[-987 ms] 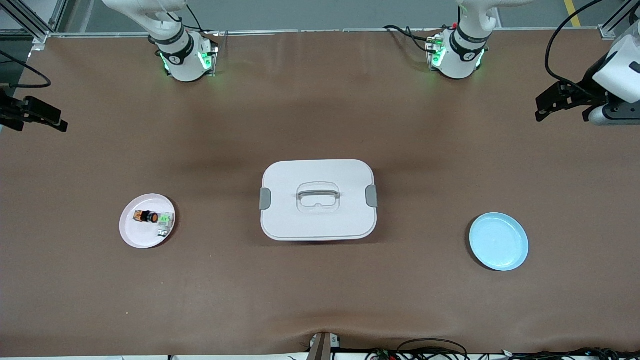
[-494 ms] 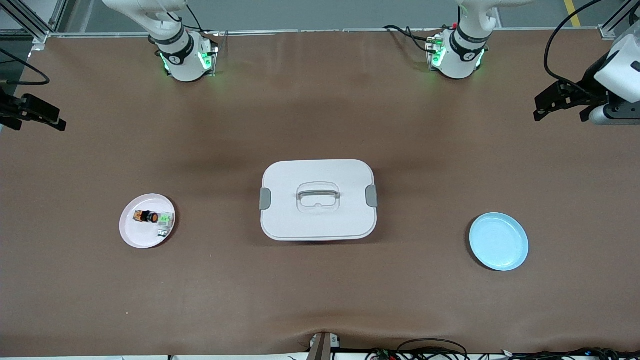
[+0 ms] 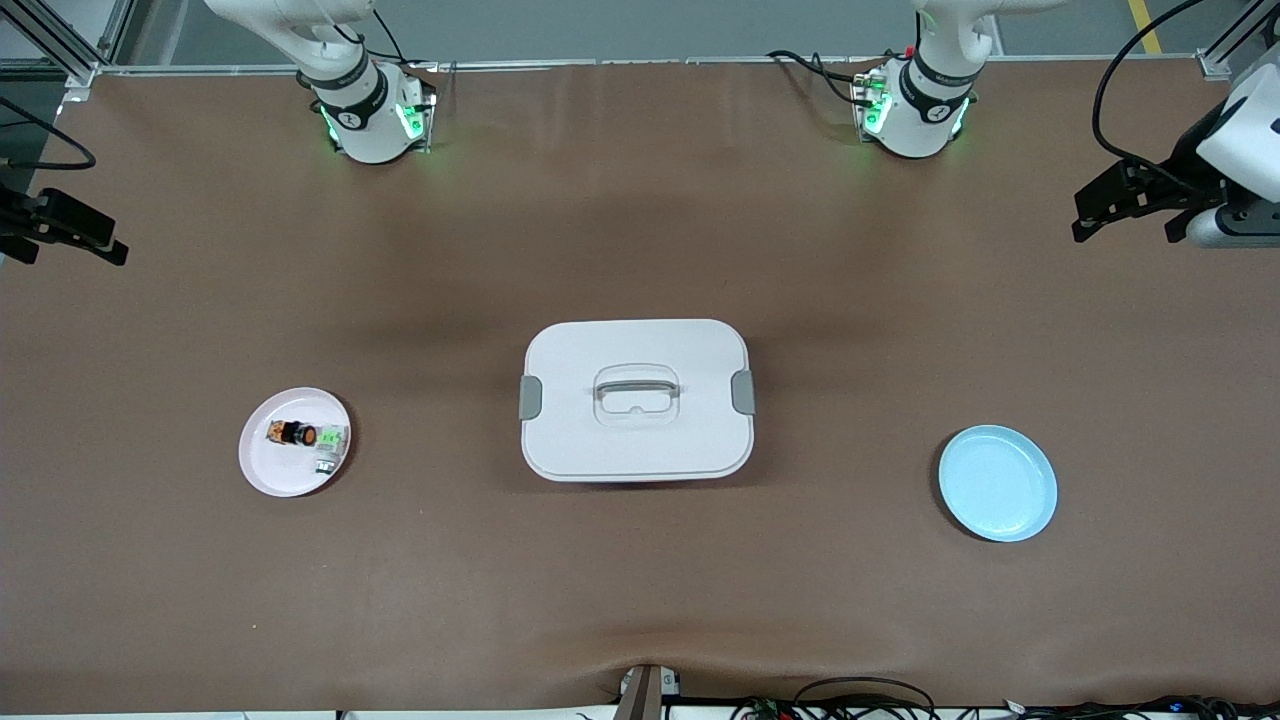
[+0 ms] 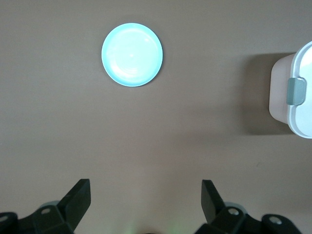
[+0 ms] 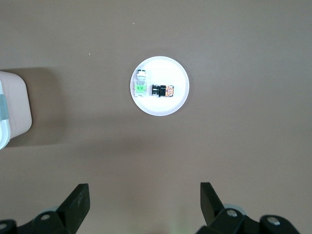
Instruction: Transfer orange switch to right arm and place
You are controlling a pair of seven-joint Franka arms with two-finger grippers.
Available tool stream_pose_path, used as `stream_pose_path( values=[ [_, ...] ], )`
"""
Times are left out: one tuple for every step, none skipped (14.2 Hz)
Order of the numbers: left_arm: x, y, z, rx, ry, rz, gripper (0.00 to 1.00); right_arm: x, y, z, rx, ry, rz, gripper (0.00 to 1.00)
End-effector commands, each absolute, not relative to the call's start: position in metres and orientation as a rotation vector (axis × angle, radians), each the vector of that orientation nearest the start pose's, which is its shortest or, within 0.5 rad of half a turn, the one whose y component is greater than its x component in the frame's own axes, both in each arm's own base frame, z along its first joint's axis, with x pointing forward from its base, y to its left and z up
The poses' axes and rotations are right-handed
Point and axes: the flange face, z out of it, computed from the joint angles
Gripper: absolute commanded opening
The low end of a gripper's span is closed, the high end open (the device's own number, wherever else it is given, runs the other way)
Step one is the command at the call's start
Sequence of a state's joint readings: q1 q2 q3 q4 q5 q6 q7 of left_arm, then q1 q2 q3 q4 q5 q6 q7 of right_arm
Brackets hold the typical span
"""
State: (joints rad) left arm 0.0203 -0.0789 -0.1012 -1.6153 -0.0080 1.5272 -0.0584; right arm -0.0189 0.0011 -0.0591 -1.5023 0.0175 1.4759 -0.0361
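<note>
The orange switch (image 3: 292,433) lies on its side on a small pink-white plate (image 3: 270,470) toward the right arm's end of the table, next to a green-and-silver switch (image 3: 329,445). It also shows in the right wrist view (image 5: 163,90). My right gripper (image 3: 60,240) is open and empty, high over that end of the table; its wrist view shows it (image 5: 144,190) well apart from the plate (image 5: 168,105). My left gripper (image 3: 1120,225) is open and empty, high over the left arm's end of the table (image 4: 144,187).
A white lidded box with grey latches (image 3: 637,400) stands in the middle of the table and shows at the edges of both wrist views (image 4: 300,92) (image 5: 12,105). An empty light blue plate (image 3: 997,483) (image 4: 132,54) lies toward the left arm's end.
Both grippers have stayed about where they were. The switches, plates and box have not moved.
</note>
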Motion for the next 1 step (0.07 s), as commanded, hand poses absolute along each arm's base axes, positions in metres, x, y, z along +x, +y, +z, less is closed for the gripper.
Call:
stream_pose_path(
  values=[
    [0.5213, -0.0447, 0.6460, -3.122, 0.058, 0.025, 1.00, 0.5385, -0.0427, 0.6560, -3.119, 0.093, 0.013, 1.00]
  ],
)
